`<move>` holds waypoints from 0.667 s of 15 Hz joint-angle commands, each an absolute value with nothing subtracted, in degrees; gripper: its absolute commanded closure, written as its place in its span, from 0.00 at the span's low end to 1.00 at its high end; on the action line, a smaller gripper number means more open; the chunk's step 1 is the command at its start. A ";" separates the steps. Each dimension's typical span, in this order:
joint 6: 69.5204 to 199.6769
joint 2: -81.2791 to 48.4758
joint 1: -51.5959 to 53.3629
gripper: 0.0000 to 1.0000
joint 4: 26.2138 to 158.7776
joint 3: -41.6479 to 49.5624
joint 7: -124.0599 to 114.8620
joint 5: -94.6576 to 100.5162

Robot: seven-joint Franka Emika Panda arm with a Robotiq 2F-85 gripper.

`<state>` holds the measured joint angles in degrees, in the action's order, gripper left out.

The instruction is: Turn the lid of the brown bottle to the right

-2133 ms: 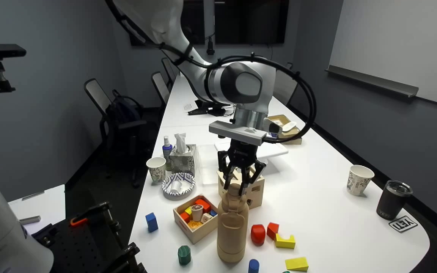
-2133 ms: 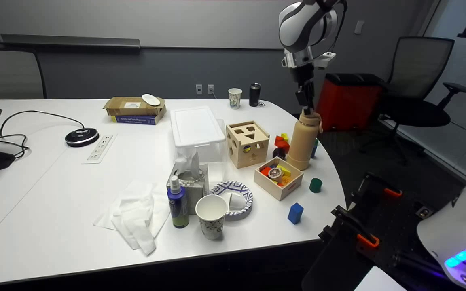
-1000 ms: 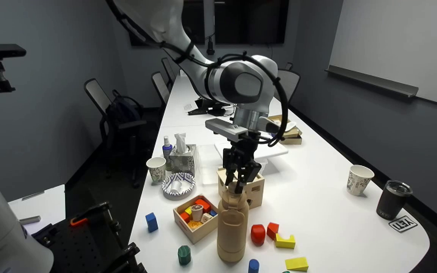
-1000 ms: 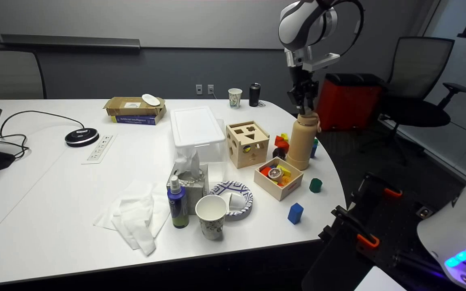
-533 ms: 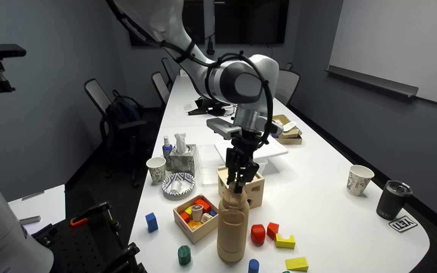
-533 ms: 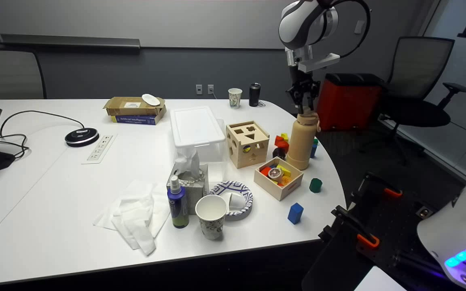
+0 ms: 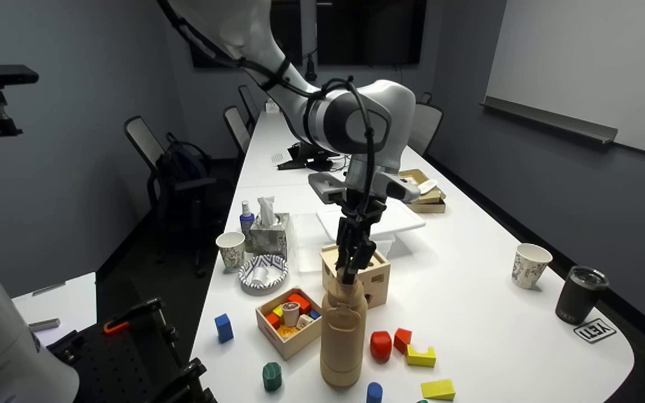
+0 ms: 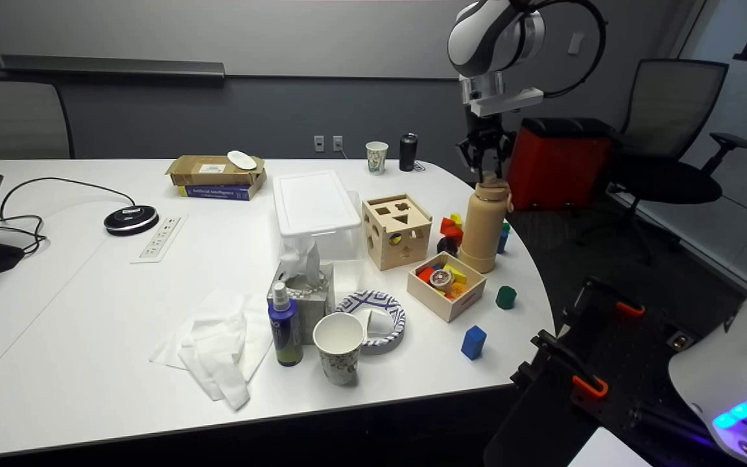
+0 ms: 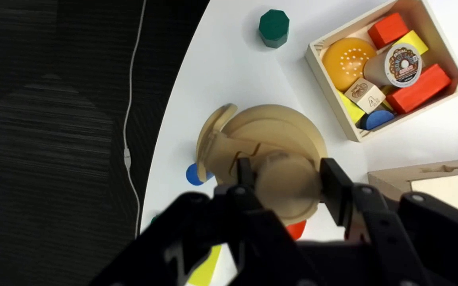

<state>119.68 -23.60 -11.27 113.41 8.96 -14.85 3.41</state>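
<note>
In the wrist view, the black gripper (image 9: 287, 176) comes in from the bottom of the frame, its jaws parted by about the width of the small round tan-brown lid (image 9: 286, 190). One side of the jaws lies against the left edge of the lid and the other against its right edge, so they appear to have hold of it (how hard they press cannot be seen). The lid tops the tall tan-brown cylindrical bottle (image 8: 482, 224), which stands on the white desk (image 8: 88, 337) at the right of the frame in an exterior view. A curved tan-brown loop (image 9: 209, 139) juts from the bottle toward the left of the wrist view, with a round blue block (image 9: 194, 174) partly hidden behind it. In both exterior views the jaws reach down to the bottle's narrow top from the white and grey robot arm (image 7: 347, 123). At the upper right of the wrist view lies an open pale wooden box (image 9: 332, 93) of coloured blocks (image 9: 418, 89), apart from the bottle; a dark green prism-shaped block (image 9: 274, 29) stands at the top.
</note>
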 commanded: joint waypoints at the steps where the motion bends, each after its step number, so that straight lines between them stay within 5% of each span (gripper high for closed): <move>1: 123.12 -21.88 -9.53 0.80 116.46 10.52 -20.32 2.16; 10: 125.32 -20.43 -6.91 0.80 119.43 11.67 -26.75 3.40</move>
